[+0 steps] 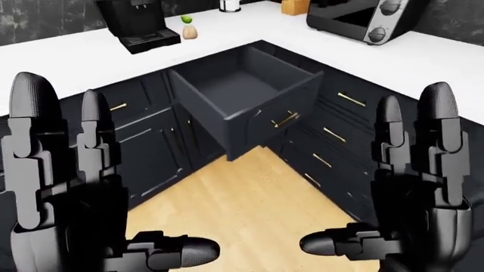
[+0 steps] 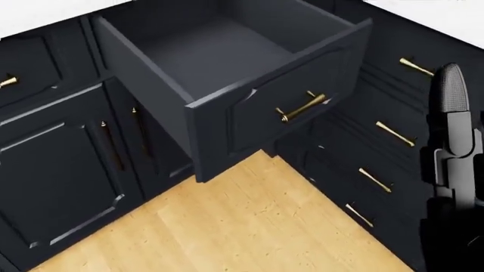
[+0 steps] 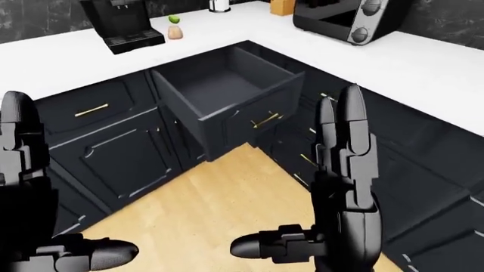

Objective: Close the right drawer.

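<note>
Right hand (image 1: 412, 187) and left hand (image 1: 68, 192): both raised low in the left-eye view, fingers spread, grasping nothing, well apart from the cabinets. Likely held up ready to push. One drawer (image 1: 249, 102) stands pulled far out at the inner corner under the white tabletop (image 1: 68, 62), empty inside, gold handle (image 2: 302, 106) facing the wood floor (image 1: 249, 204). On the tabletop: one coffee machine (image 1: 136, 22), one toaster oven (image 1: 363, 17). Closing not yet begun.

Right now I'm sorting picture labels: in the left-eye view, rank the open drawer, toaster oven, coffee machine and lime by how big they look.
1. Drawer, clearly largest.
2. Toaster oven and coffee machine: similar, both cropped at the top edge, so unranked.
3. Lime, smallest.
</note>
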